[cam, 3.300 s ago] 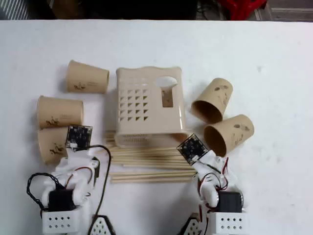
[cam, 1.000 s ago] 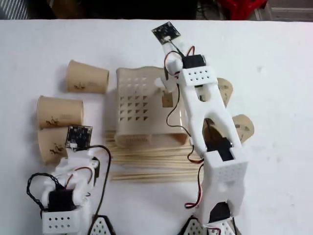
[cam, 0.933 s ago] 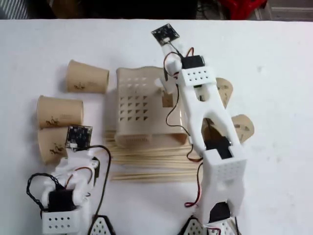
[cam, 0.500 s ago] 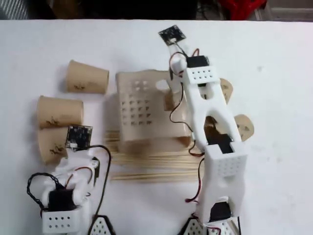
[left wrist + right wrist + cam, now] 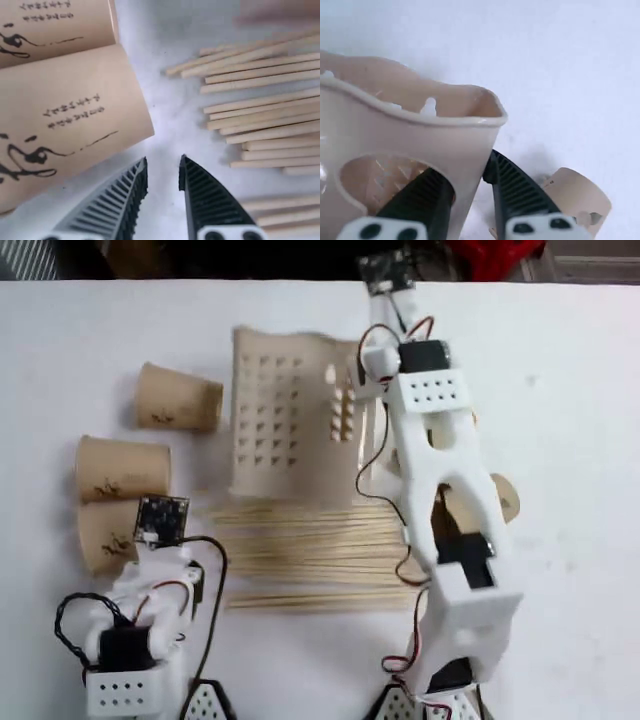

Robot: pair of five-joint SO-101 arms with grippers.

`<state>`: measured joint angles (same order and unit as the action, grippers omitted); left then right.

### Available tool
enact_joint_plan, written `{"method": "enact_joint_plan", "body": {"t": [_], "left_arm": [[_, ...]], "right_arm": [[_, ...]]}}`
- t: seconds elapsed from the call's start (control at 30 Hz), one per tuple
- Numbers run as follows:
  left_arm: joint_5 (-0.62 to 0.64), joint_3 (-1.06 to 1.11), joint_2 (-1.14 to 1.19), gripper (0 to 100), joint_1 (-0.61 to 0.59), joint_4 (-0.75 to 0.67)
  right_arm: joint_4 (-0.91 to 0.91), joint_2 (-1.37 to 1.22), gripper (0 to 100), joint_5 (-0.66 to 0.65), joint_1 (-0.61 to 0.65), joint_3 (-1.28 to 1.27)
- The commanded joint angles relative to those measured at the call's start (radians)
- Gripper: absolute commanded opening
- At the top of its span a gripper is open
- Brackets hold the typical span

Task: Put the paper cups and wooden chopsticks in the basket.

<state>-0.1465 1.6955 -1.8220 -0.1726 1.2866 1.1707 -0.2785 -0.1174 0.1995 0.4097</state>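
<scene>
My right gripper (image 5: 470,182) is shut on the wall of the beige perforated basket (image 5: 420,135), with one finger through the handle hole and the other outside. From above, the basket (image 5: 285,415) is held tilted at the far middle of the table, beside the right gripper (image 5: 358,375). Wooden chopsticks (image 5: 300,545) lie in a spread row in front of it. Three paper cups (image 5: 178,398) (image 5: 122,468) (image 5: 105,535) lie on their sides at the left. My left gripper (image 5: 162,162) is open just above the table, between a cup (image 5: 65,115) and the chopstick ends (image 5: 250,105).
The right arm (image 5: 440,490) stretches across the table's right half and covers most of two more paper cups (image 5: 500,495); one cup (image 5: 575,195) lies below the right gripper. The left arm (image 5: 150,585) is folded at the front left corner.
The right arm went from folded at the front to the basket, closed on its wall at the handle hole, and pulled the basket away from the chopsticks, tipping it. The left arm stayed still.
</scene>
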Motion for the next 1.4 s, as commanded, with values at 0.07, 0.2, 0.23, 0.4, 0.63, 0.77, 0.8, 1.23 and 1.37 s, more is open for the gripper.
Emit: {"method": "enact_joint_plan", "body": {"t": [0.07, 0.2, 0.23, 0.4, 0.63, 0.77, 0.8, 1.23, 1.37], "left_arm": [[0.008, -0.003, -0.007, 12, 0.007, 0.002], [0.008, -0.003, -0.007, 12, 0.007, 0.002], [0.008, -0.003, -0.007, 12, 0.007, 0.002], [0.008, -0.003, -0.007, 12, 0.007, 0.002], [0.008, -0.003, -0.007, 12, 0.027, -0.005], [0.003, -0.003, -0.007, 12, 0.108, 0.000], [0.002, -0.003, -0.007, 12, 0.124, -0.008], [-0.267, -0.422, -0.005, 12, 0.097, -0.101], [-0.293, -0.624, 0.007, 12, 0.102, -0.060]], "right_arm": [[-0.015, 0.209, 1.7, 0.034, -0.005, 0.051], [-0.002, 0.269, 1.7, 0.041, 0.005, 0.055], [0.004, 0.283, 1.7, 0.060, 0.005, 0.057], [0.016, 0.352, 1.7, 0.089, 0.004, 0.049], [0.061, 0.409, 1.7, 0.084, -0.002, 0.049], [0.064, 0.423, 1.7, 0.091, -0.004, 0.055], [0.064, 0.432, 1.7, 0.091, -0.004, 0.055], [0.081, 0.516, 1.7, 0.083, -0.005, 0.057], [0.081, 0.509, 1.7, 0.083, -0.005, 0.052]]}}
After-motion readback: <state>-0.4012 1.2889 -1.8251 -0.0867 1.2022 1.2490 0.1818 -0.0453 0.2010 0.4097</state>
